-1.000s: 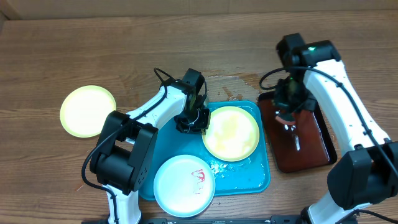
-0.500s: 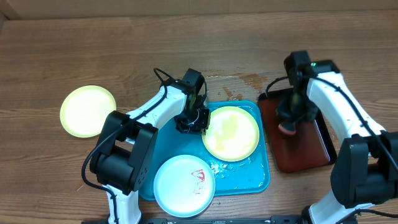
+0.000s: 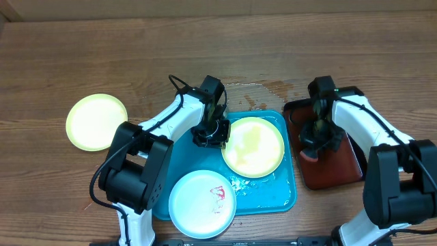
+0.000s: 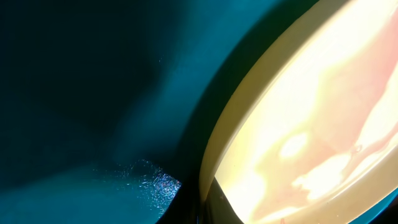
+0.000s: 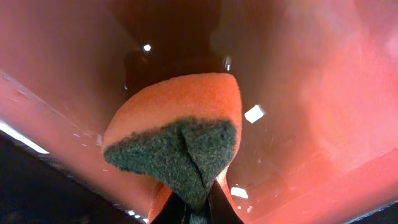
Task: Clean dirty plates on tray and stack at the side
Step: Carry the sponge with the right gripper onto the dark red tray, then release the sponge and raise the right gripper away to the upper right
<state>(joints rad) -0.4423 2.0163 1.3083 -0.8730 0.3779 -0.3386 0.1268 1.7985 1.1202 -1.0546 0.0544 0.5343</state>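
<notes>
A yellow-green rimmed plate [image 3: 254, 145] lies tilted on the right half of the turquoise tray [image 3: 283, 195]. My left gripper [image 3: 212, 131] is shut on its left rim. In the left wrist view the rim of the plate [image 4: 311, 124] runs between my dark fingers [image 4: 219, 202] over the tray floor [image 4: 74, 93]. A pale blue-white plate [image 3: 198, 205] with a red smear lies at the tray's front left. Another yellow-green plate [image 3: 96, 121] lies on the table at far left. My right gripper [image 3: 315, 142] is shut on an orange and green sponge [image 5: 180, 134] just above the dark red tray [image 5: 311, 93].
The dark red tray [image 3: 341, 167] stands right of the turquoise one, its surface wet. A water patch [image 3: 263, 89] spreads on the wood behind the trays. Droplets and bits [image 3: 240, 183] lie on the turquoise tray floor in front of the held plate.
My right gripper has moved forward and down over the dark red tray with the sponge in it. The left arm and all three plates have not moved.
</notes>
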